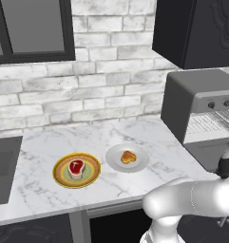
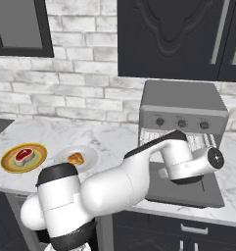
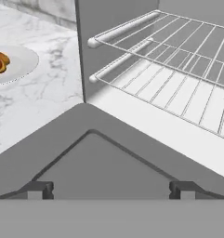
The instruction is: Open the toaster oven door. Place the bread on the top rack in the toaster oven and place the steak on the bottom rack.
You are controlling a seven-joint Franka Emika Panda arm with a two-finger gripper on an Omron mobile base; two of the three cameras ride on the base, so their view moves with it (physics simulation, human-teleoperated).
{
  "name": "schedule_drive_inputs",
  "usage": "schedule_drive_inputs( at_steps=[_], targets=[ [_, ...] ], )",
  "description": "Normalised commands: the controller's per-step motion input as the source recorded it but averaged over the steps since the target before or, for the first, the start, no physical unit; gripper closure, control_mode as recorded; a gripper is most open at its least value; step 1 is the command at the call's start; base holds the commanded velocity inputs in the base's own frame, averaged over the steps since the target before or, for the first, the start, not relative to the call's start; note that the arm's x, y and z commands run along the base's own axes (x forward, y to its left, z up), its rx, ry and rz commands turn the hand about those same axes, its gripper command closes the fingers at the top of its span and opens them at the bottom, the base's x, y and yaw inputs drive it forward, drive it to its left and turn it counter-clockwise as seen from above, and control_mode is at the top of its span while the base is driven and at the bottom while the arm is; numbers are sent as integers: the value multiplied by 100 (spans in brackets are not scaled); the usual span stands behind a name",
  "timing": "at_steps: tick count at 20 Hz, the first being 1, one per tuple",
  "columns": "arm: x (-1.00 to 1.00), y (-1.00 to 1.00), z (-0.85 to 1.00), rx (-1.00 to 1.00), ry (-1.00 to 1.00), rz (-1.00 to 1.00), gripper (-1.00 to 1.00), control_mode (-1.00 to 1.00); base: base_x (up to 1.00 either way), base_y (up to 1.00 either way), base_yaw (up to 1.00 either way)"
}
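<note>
Hand view: toaster oven door [image 3: 108, 162] under open pincer [image 3: 110, 189].

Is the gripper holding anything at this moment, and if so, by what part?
Nothing is held. The gripper is open above the lowered toaster oven door; the bread and the steak sit on their plates.

Base views, rear left and right, share tabletop [image 1: 135, 133] and toaster oven [image 2: 180, 105]; hand view close over toaster oven door [image 3: 104, 158].
</note>
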Motion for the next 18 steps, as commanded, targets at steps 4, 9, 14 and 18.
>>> schedule_drive_inputs(
  at_steps=[4,9,14,18],
  targets=[
    [35,-6,2,21,-1,13,-100,-100,0,0,0],
    [19,-11,7,16,-1,6,-100,-100,0,0,0],
    [7,-7,-1,1,-11,-5,-100,-100,0,0,0],
    [32,1,0,0,-4,-23,-100,-100,0,0,0]
  ],
)
